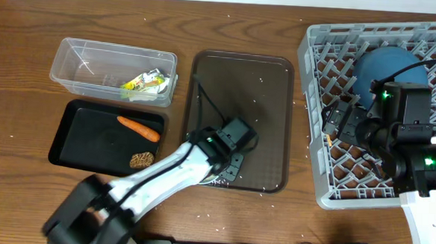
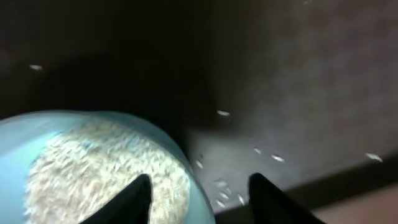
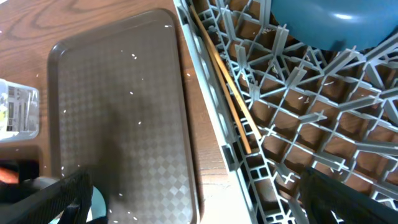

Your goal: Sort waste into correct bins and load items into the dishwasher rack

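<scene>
My left gripper (image 1: 227, 166) (image 2: 199, 200) is open at the front of the brown serving tray (image 1: 269, 80). Its fingers straddle the rim of a light-blue cup (image 2: 186, 155), one finger inside over the white rice (image 2: 93, 165). My right gripper (image 1: 343, 117) (image 3: 199, 208) is open and empty above the left edge of the grey dishwasher rack (image 1: 318, 60) (image 3: 280, 118). The rack holds the dark-blue dish (image 1: 385, 67) (image 3: 336, 22) and the wooden chopsticks (image 3: 227, 87). The white bowl and pink cup are out of view.
The clear tub (image 1: 87, 59) holds yellow-green wrappers (image 1: 147, 83) and a white tissue (image 1: 148, 97). The black tray (image 1: 90, 138) holds the carrot (image 1: 138, 127) and the brown lump (image 1: 141, 160). Loose rice grains (image 2: 221, 112) lie on the brown tray (image 3: 118, 106).
</scene>
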Available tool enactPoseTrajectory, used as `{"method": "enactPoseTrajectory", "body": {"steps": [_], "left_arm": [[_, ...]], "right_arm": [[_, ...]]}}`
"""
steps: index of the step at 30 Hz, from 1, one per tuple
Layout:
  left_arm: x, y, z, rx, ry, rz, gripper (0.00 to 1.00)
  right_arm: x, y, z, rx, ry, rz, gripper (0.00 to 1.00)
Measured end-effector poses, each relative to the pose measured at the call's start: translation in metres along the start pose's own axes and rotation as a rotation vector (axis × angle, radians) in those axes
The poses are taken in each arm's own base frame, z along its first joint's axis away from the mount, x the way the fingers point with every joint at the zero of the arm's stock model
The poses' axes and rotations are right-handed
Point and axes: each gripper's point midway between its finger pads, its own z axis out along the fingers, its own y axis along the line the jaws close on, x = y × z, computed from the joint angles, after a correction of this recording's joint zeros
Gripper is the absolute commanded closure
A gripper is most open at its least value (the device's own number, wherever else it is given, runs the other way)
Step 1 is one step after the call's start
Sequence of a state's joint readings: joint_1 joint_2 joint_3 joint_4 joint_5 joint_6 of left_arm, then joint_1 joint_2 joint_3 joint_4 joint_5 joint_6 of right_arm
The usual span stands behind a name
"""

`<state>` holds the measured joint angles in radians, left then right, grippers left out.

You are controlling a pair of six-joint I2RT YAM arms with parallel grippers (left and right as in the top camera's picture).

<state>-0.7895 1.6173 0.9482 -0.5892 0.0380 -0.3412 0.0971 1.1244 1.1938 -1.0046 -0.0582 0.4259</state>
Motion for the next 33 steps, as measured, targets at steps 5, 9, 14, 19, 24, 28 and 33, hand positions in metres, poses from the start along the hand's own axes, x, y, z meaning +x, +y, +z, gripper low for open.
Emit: {"method": "enactPoseTrajectory", "body": {"steps": [5,9,14,19,24,28,33], "left_arm": [[0.012,0.006,0.023,-0.035,0.071,-0.004,0.76],[0.011,0.010,0.025,-0.043,0.071,-0.008,0.89],[0.009,0.020,0.024,-0.062,0.070,0.023,0.94],[0.013,0.023,0.022,-0.078,0.093,0.055,0.94],[0.015,0.023,0.001,-0.077,0.122,0.062,0.94],[-0.003,0.024,-0.032,-0.041,0.037,0.021,0.94],[-0.016,0.050,-0.075,0.041,-0.056,-0.128,0.94]], "right_arm": [[-0.004,0.001,0.000,-0.002,-0.018,-0.001,0.01],[-0.007,0.002,0.000,-0.007,-0.030,-0.002,0.01],[-0.007,0.002,0.000,-0.007,-0.030,-0.002,0.01],[-0.007,0.002,0.000,-0.007,-0.030,-0.002,0.01],[-0.007,0.002,0.000,-0.007,-0.031,-0.002,0.01],[-0.008,0.002,0.000,-0.007,-0.032,-0.002,0.01],[-0.007,0.002,0.000,-0.006,-0.029,-0.002,0.01]]}}
